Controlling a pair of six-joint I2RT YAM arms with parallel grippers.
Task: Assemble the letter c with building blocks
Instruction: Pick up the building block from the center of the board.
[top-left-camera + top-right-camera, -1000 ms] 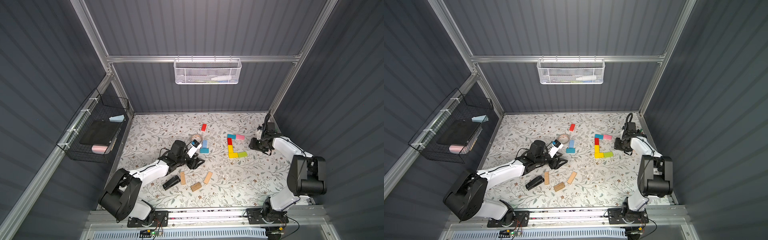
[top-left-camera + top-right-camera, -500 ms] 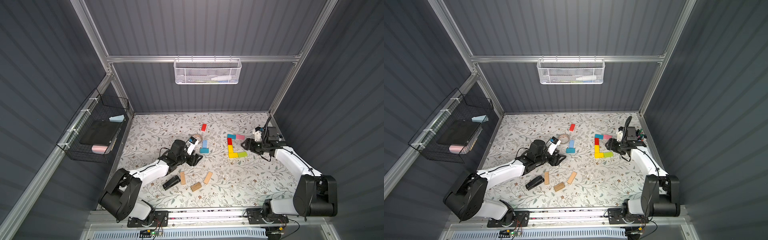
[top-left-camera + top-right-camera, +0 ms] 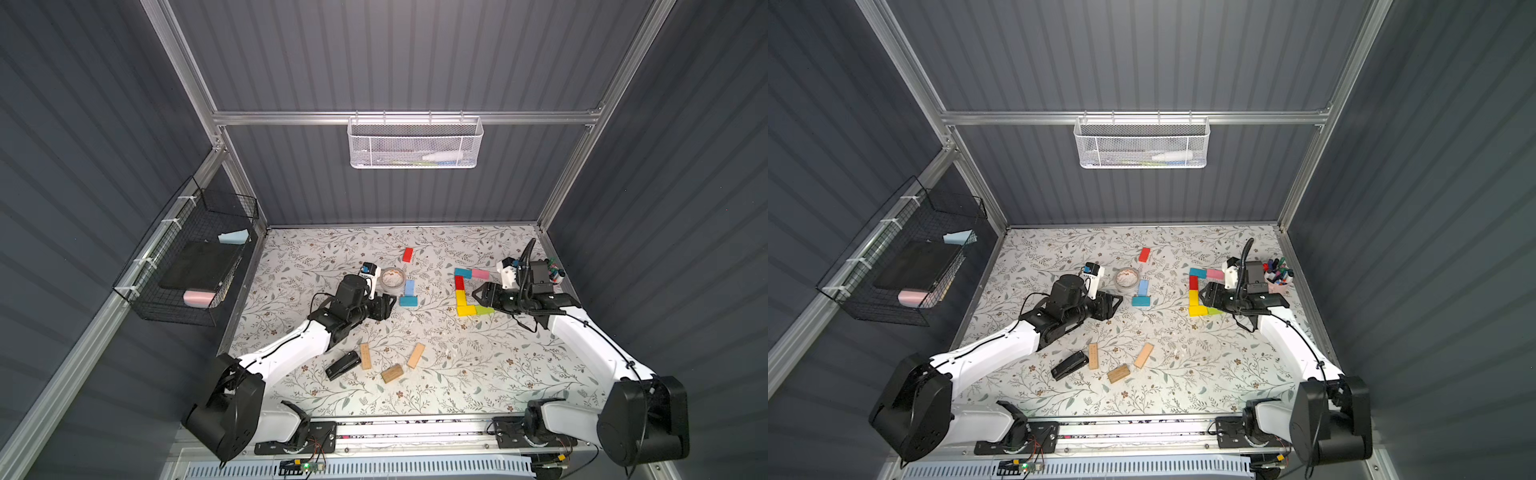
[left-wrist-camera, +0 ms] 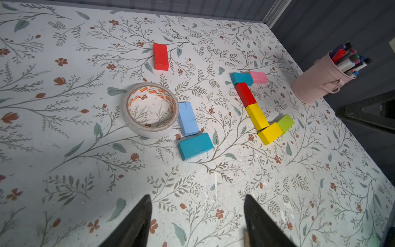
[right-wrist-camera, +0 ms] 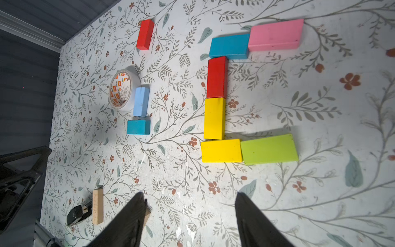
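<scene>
Risk: right fingers [image 5: 130, 216], spread and empty, sit at 3 o'clock of the C [image 5: 214, 118]; a low sweep could knock the lime green block [image 5: 269, 149] askew. Left fingers [image 4: 136, 220] spread too.

We logged: table [image 5: 320, 203], white with grey-green leaves and rust flowers. Pink block [image 5: 275, 35], teal block [image 5: 229, 47], red block [image 5: 217, 77], two yellow blocks [image 5: 214, 118] [image 5: 221, 150], lime green block [image 5: 269, 149]. Stray red block [image 5: 145, 34], light blue block [image 5: 141, 101], second teal block [image 5: 138, 127]. Three tan blocks [image 3: 365, 356] [image 3: 416, 355] [image 3: 392, 373]. Black stapler [image 3: 343, 365].

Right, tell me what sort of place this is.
Most likely a robot test booth, not a home: grey panelled walls on an aluminium frame, two arms bolted at the front of a floral-covered table, wire baskets hung on the walls.
</scene>
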